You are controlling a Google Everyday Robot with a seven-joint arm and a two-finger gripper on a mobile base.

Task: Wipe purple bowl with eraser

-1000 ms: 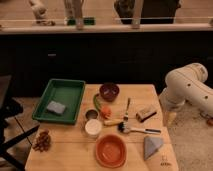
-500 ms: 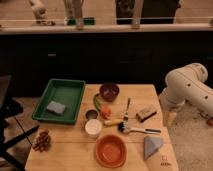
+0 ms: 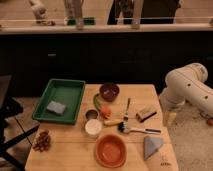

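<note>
Lab: cluttered table [image 3: 70, 150], gripper [image 3: 170, 118] at right

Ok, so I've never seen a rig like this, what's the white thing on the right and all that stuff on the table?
The white thing is a robot arm, seen by one camera looking down at the wooden table. Its gripper hangs at the arm's lower end, beside the table's right edge. On the table lie a purple bowl at the back, a tan eraser to its right, an orange bowl in front, a white cup, a brush, a grey wedge and a green tray holding a sponge. None is held.
</note>
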